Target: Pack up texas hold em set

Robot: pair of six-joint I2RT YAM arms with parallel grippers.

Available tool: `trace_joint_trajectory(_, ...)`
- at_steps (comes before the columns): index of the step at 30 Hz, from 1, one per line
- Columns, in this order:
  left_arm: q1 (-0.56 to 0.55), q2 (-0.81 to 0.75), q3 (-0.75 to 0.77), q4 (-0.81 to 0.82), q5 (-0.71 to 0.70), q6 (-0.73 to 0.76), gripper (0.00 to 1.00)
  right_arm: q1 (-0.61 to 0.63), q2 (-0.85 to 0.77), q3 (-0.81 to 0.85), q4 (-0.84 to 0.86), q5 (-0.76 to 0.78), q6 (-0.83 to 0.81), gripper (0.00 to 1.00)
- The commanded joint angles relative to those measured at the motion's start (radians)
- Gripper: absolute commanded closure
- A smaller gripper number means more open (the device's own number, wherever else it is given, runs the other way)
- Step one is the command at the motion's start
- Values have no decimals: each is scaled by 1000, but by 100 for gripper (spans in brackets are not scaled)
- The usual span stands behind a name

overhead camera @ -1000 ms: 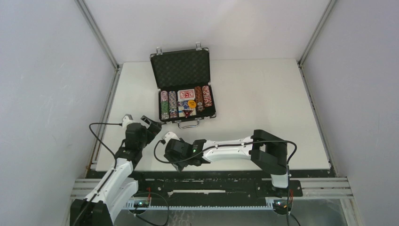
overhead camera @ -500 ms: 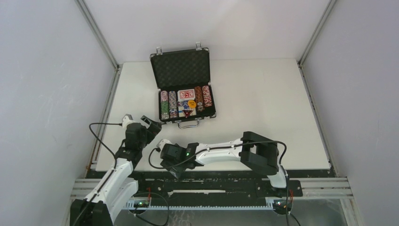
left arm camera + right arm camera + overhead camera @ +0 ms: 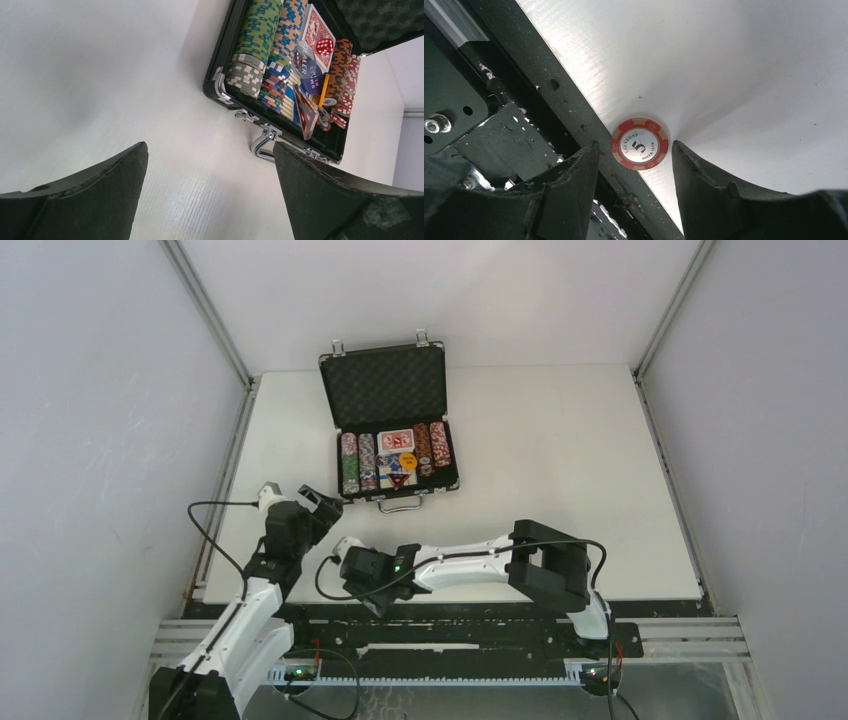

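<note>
One loose round chip point(image 3: 639, 144), red w/ cream edge stripes and a white centre printed "5", is seen lying flat at the very near edge of the white, finely ribbed table point(image 3: 749, 75), its rim reaching the black rail point(image 3: 574, 107). It is straddled by the right gripper point(image 3: 633, 147), whose blunt black jaws are spread either side w/o pinching it. The left gripper point(image 3: 210, 150) is held wide open, nothing btwn its matte jaws, near the metal handle point(image 3: 262, 145). The black, silver-edged case point(image 3: 400, 490) is stood open further back, lid lined w/ egg-crate foam. Counted inside: 4 rows of striped chips point(image 3: 257, 30), 1 red card deck point(image 3: 315, 27), 1 red die point(image 3: 325, 46); dealer buttons point(image 3: 307, 65) overlap, no. unclear.
</note>
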Motion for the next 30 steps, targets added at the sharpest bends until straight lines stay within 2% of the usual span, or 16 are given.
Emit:
trace_joint_trajectory(1,12,-10,-25,24,0,3,1,20,8,27,-19,21,-12,38)
trace_joint_trajectory(30,13,-10,-27,31,9,2,1,23,17,29,-24,61,-3,52)
